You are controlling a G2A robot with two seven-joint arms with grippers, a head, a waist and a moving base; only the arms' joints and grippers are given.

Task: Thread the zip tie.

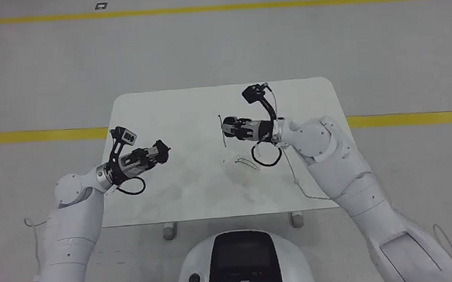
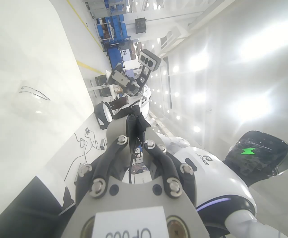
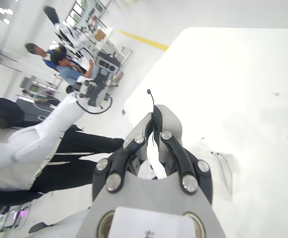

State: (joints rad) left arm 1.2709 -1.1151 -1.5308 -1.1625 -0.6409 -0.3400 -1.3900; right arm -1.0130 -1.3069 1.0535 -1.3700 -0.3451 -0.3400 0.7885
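Over the middle of the white counter (image 1: pixel 309 97), a little toward 12 o'clock from its centre in the top view, the right jaws are closed on a black zip tie (image 1: pixel 221 130), pinching its strap partway along. The tie is held clear of the counter and lies roughly along the 12-to-6 line. In the right wrist view its small square head (image 3: pixel 148 91) sticks out past the fingertips (image 3: pixel 157 112). The thin tail end hangs loose between the pads, not passed through the head.

At about 9 o'clock from the counter's centre, the left jaws are raised above the surface, well apart from the right jaws and pointing toward 3 o'clock. They are pressed together. Frayed black padding shows at their tips, and I cannot tell whether anything sits between them.

A clear plastic bag (image 1: pixel 243 162) lies flat on the counter near the right jaws, at about 5 o'clock from them. It holds a few more thin black ties.
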